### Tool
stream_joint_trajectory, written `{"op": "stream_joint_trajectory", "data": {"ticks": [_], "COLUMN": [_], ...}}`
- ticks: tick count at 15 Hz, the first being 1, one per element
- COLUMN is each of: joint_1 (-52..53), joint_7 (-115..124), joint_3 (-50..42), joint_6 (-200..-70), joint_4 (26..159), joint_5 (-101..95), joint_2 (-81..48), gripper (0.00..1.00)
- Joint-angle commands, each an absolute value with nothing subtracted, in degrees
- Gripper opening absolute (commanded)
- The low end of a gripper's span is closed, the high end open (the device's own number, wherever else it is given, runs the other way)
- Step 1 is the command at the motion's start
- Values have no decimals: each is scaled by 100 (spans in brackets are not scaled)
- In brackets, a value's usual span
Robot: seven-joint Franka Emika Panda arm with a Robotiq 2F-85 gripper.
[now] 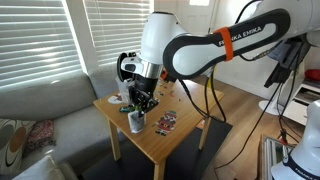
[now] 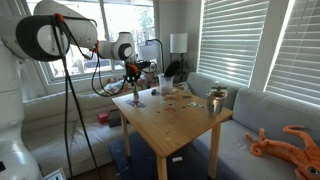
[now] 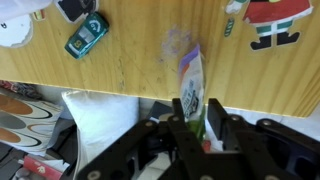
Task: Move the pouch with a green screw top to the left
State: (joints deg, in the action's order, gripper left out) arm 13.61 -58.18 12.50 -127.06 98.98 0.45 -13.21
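Exterior view: the gripper (image 1: 143, 98) is seen low over the wooden table (image 1: 185, 140), with the silvery pouch in its fingers and a colourful Santa cutout on the top. The pouch is small but can be made out here. Exterior view: the gripper is placed at a far table corner, well apart from the cup. Wrist view: the pouch with a green screw top (image 3: 192, 85) is pinched between the fingers (image 3: 215, 122), at the table edge. The grasp is judged done. The shift left and the release are left. Whether it is lifted cannot be told.
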Motion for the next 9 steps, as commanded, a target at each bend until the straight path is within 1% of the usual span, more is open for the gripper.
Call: {"op": "stream_joint_trajectory", "data": {"ticks": [1, 6, 7, 9], "joint_1": [1410, 1680, 1589, 1669], "joint_7": [-5728, -4780, -5130, -4906], "joint_3": [1417, 1530, 1539, 1580], "joint_6": [-13148, -13870, -13542, -13631], "joint_4": [10138, 10468, 10015, 10176], "joint_5": [-241, -1562, -1131, -1366], "joint_2": [-773, 120, -353, -29], "gripper": [64, 99, 80, 94]}}
